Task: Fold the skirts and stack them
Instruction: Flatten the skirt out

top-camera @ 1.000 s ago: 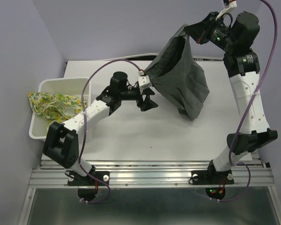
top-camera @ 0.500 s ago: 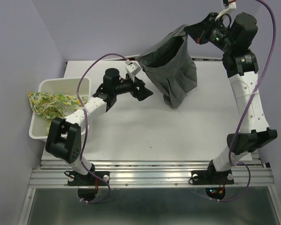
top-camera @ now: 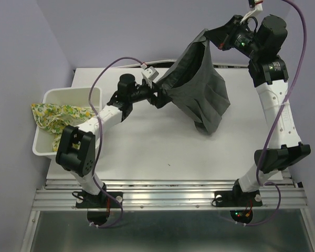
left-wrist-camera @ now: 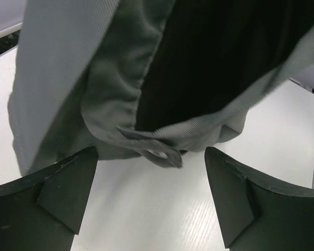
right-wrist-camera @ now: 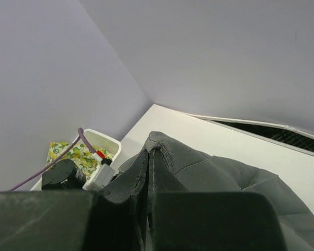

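At the far left, a white plastic basket (top-camera: 44, 144) sits on the left edge of the desk (top-camera: 163, 149). The lemon-print skirt (top-camera: 58, 116) lies crumpled in it, with part of the cloth spilling over the basket's left rim.

Moving right, my left arm reaches from its base across the back half of the desk. The left fingers (left-wrist-camera: 57, 193) are spread wide. In the left wrist view a ribbed band of the grey skirt (left-wrist-camera: 94, 94) sags down into the gap between them, with bare desk below it. Neither finger is clamped on the cloth. I cannot tell whether the near finger's tip brushes the fabric. The skirt's dark inside gapes open just above that band.

Further right, in the top view, the grey skirt hangs above the back middle of the desk as a loose pouch. Its upper corner is lifted high towards the rear wall, its lower left corner is at the left fingers, and its pleated bulk droops to the right. I cannot tell whether the lowest fold touches the desk surface.

At the far right, the right arm stands tall and bends back over the rear edge. The right fingers (right-wrist-camera: 94, 219) are pressed together, pinching the grey skirt's raised corner. In the right wrist view the cloth rises in a narrow ridge straight out of the closed fingers. The basket and the lemon-print skirt show small beyond it at the left.
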